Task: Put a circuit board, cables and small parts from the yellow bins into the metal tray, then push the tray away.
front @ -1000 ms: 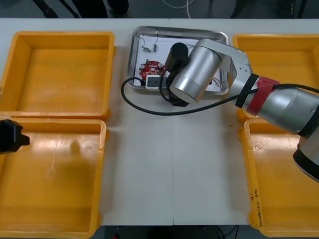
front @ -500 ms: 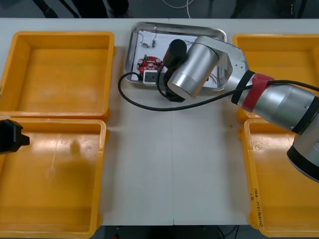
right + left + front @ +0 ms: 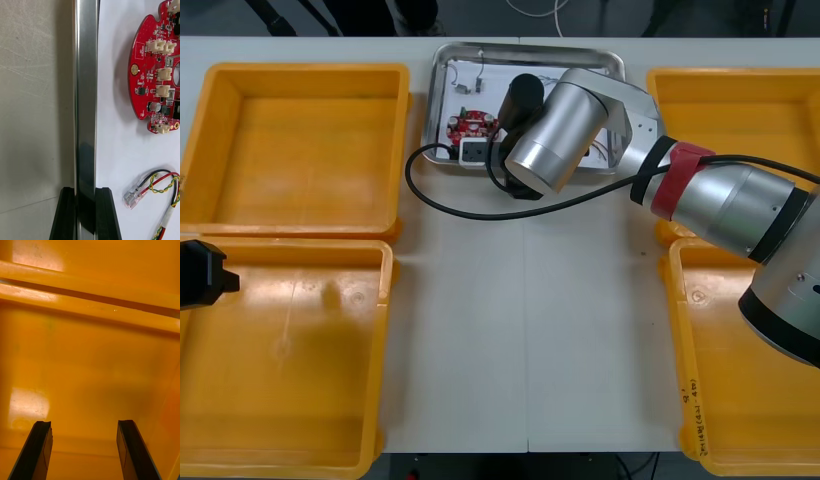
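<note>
- Pale worktop [image 3: 520,330] lies bare on the near side of the tray [image 3: 437,110]. Over the past second the tray has slid away from the robot, and its far rim now sits close to the worktop's far edge.
- Right jaws are clamped on the tray's near rim, one on each side of the rim wall, and have travelled outward with it.
- Loading looks finished. The final push seems well under way, with little room left beyond the tray.
- Inside the tray lie the circuit board [image 3: 157,67], a red and yellow cable [image 3: 161,183] just beside it, and small metal parts [image 3: 467,88] toward the far rim.
- The right arm's own black cable [image 3: 442,203] loops above the worktop to its wrist camera. It has trailed along with the arm and could drag or catch.
- Yellow bins [image 3: 300,72] stand close on both sides of the tray, so a skewed push might knock one.
- Left jaws, well off to the tray's near left over a bin, stand wide apart and hold nothing.
</note>
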